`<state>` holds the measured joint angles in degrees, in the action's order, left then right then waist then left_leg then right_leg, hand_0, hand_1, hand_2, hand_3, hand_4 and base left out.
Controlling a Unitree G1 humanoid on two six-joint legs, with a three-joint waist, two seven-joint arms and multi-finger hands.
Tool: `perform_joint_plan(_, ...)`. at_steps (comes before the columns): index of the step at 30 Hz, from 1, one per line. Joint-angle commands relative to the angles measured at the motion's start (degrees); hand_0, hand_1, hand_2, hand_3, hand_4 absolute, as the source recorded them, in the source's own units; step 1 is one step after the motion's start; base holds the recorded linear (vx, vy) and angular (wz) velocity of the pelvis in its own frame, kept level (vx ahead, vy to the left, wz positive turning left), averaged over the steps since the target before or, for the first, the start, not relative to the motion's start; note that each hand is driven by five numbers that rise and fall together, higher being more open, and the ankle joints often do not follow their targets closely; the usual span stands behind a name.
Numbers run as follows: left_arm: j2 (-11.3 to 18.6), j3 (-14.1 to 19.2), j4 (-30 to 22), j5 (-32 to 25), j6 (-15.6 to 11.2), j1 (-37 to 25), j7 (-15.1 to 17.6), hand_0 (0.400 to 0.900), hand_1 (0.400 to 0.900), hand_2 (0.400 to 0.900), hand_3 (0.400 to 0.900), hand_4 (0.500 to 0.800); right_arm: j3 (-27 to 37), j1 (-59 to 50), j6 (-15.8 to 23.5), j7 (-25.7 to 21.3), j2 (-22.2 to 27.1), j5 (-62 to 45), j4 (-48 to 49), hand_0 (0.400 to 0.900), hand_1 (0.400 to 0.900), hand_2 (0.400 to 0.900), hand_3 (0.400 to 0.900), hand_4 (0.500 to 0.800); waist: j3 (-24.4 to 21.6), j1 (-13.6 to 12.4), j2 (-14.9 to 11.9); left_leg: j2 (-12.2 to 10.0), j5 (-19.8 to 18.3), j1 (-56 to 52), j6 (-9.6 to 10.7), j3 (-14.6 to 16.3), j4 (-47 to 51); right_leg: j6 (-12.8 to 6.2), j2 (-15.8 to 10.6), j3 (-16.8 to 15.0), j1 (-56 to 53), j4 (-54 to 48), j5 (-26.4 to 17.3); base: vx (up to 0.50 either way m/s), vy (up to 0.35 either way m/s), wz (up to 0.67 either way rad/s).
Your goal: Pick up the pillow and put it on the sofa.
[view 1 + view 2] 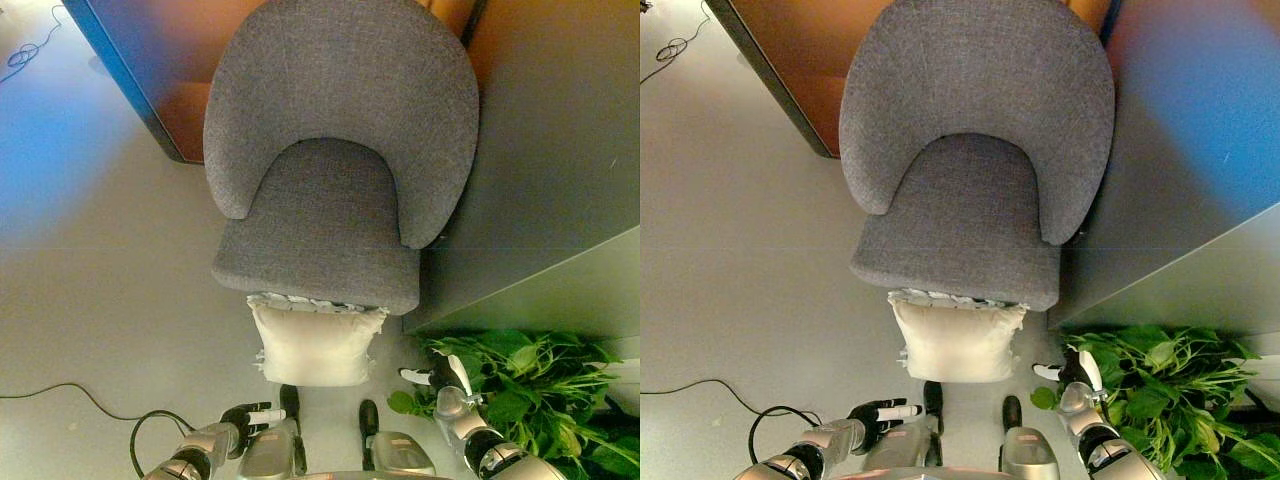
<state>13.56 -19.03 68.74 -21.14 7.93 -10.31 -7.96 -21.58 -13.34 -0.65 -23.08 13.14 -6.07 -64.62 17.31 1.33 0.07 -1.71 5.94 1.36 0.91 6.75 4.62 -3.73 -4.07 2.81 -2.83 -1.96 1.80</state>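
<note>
the cream pillow (316, 345) sits on the floor (110, 290), leaning against the front edge of the grey sofa (335, 170). the left hand (250, 416) hangs low beside it with fingers relaxed, grasping nothing. the right hand (1068, 375) hovers loosely open near the green plant (525, 385).

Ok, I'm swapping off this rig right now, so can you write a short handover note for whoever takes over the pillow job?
Left hand: low near the floor, left of the pillow, holding nothing, fingers relaxed.
Right hand: right of the pillow, beside the green plant, holding nothing.
Pillow: on the floor, leaning against the front edge of the grey sofa, between the two hands.
Done: nothing yet; the sofa seat is bare.
Left: close both hands on the pillow, lift it, set it on the seat.
</note>
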Motion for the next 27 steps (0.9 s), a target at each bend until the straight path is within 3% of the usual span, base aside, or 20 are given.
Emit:
perform_joint_plan(1,-3.67,-1.88,1.69,-0.66,-0.14,-1.33,0.90,0.900,0.900,0.900,0.900,0.800,-1.32,-2.58,1.45,-1.25,3.03,0.26,2.94,0.900,0.900,0.900,0.900,0.800,-0.79,-0.57,0.23,3.44,-6.36,0.00,-1.15,-2.10,-0.06,-1.27,0.94,2.03,6.25,1.95,-2.57,0.01,-0.010,-0.03)
perform_joint_plan(3,-3.57,-1.96,1.43,-2.01,-1.41,-1.32,1.95,0.900,0.900,0.900,0.900,0.800,-1.44,-2.60,1.47,-1.08,2.98,0.10,3.22,0.900,0.900,0.900,0.900,0.800,-0.40,-0.56,0.28,3.45,-6.28,0.21,-1.10,-2.16,-0.12,-1.32,0.94,1.97,6.50,2.15,-2.57,0.00,0.000,0.00)
perform_joint_plan(7,-3.19,-1.77,0.99,-2.34,-1.14,-2.49,3.15,0.900,0.900,0.900,0.900,0.800,-2.05,-3.83,1.46,-0.75,3.11,-1.68,4.01,0.900,0.900,0.900,0.900,0.800,1.09,-0.55,0.48,3.49,-5.95,1.39,-0.99,-2.29,-0.26,-1.37,0.86,1.93,7.86,2.59,-2.68,-0.01,-0.005,0.00)
perform_joint_plan(14,-1.78,-2.77,-0.01,-5.92,-2.23,-6.70,4.43,0.900,0.900,0.900,0.900,0.800,-3.02,-9.12,3.81,-3.42,3.65,-4.47,6.54,0.900,0.900,0.900,0.900,0.800,7.00,0.01,1.57,3.15,-4.44,6.47,-0.95,-1.31,-0.34,-1.26,0.68,1.27,13.60,3.44,-3.86,-0.08,-0.002,0.01)
perform_joint_plan(20,1.54,-4.03,-4.35,-10.70,-9.25,-4.68,0.99,0.900,0.900,0.900,0.900,0.800,-1.53,-13.90,6.50,-5.11,7.95,-6.87,12.09,0.900,0.900,0.900,0.900,0.800,12.48,0.11,3.79,3.31,-1.36,15.13,-0.25,-1.07,-0.67,-0.74,0.50,1.60,22.91,5.25,-5.46,-0.11,0.038,0.08)
perform_joint_plan(27,1.80,-6.97,-11.91,-14.85,-12.41,-2.18,2.65,0.900,0.900,0.900,0.900,0.800,0.11,-20.17,6.75,-7.55,12.28,-8.43,16.47,0.900,0.900,0.900,0.900,0.800,12.48,-0.83,5.69,3.73,1.39,26.35,0.33,-1.65,-0.69,-0.39,0.55,1.98,34.47,6.24,-7.78,-0.06,0.008,0.11)
